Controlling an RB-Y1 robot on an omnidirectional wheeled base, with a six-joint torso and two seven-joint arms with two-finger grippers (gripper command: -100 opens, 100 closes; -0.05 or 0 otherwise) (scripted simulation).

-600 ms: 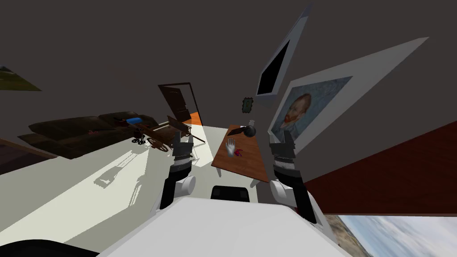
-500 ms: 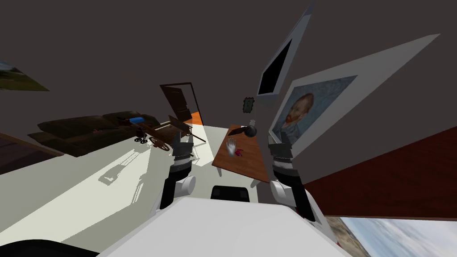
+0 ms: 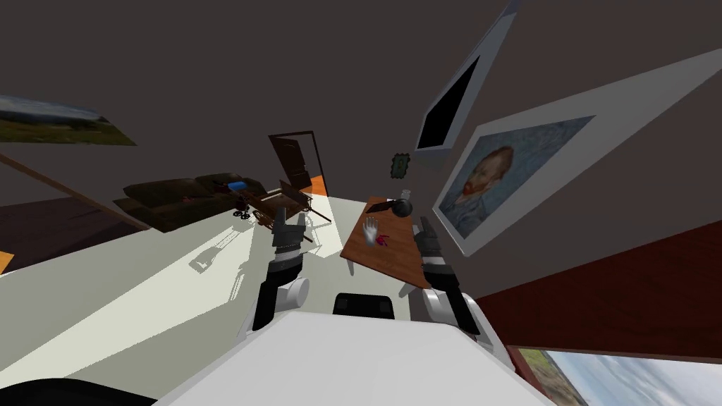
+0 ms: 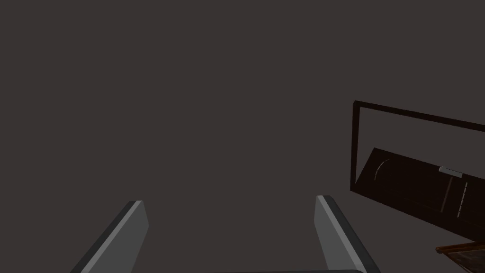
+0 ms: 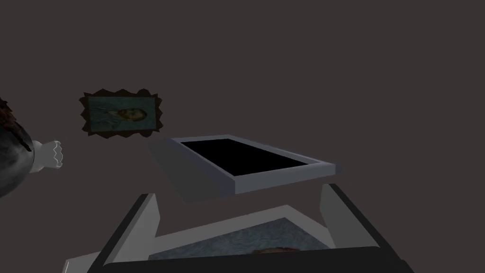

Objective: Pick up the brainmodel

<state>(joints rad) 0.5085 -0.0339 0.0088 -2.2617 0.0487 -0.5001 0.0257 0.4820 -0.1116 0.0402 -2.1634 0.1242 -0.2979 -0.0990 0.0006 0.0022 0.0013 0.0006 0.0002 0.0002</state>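
While jaws gape, brainmodel (image 3: 381, 241) lies on the table.

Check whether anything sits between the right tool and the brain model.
Nothing visible does. In the head view, bare table lies between the right tool and the small red brain model; the white hand model stands on its other side, the dark flask farther back.

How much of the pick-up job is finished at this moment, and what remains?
Done: the robot stands at the brown table, where a small red object, likely the brain model, lies beside a white hand model. In hand: nothing; the left gripper and right gripper are open, empty. Left: reach the red object, grip it, lift it.
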